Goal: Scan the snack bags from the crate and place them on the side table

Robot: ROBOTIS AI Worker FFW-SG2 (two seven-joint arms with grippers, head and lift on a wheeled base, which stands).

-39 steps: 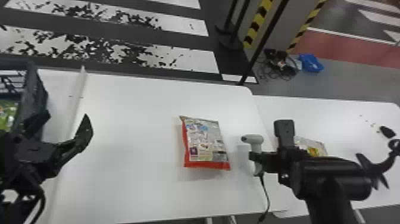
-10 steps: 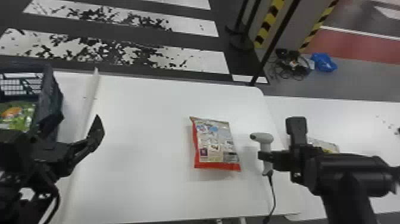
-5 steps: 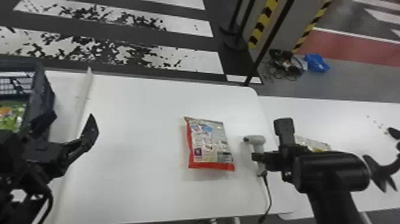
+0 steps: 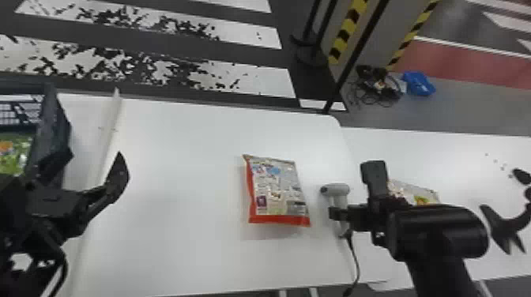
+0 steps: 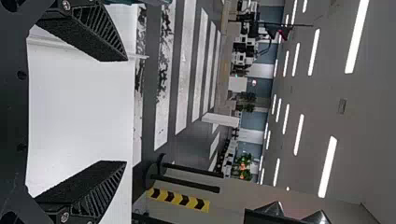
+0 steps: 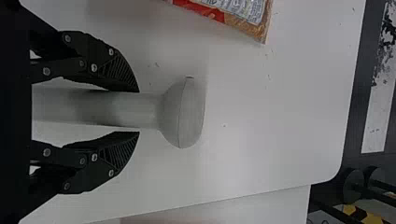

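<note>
Head view: the task's snack bag, a red and silver-grey pouch (image 4: 276,189), lies flat on the white tabletop (image 4: 177,197), between the two arms and apart from both tools. Its upper face is a label panel with blue patches, a small purple mark and a grey block; red shows along its left edge and along the edge nearest the robot. Lettering too small to read. Right tool (image 4: 339,214): clamped on the handle of a pale grey handheld scanner (image 4: 336,189), just to the right of the bag and not touching it. A thin black cable (image 4: 355,256) runs from the handle's lower end toward the robot. Right wrist view: the two ribbed black fingers (image 6: 119,156) flank the smooth handle, the rounded scanner head lying beyond their tips. Left tool (image 4: 95,156): fingers well apart, nothing between them; left wrist view agrees. At far left, a dark, open-lattice plastic crate (image 4: 55,130) holds green packaging with an orange patch (image 4: 16,154); writing illegible. On the right, a second pale bag with a yellow patch (image 4: 420,197) lies on the white side tabletop (image 4: 399,154), partly hidden behind the right arm; its label cannot be read.
</note>
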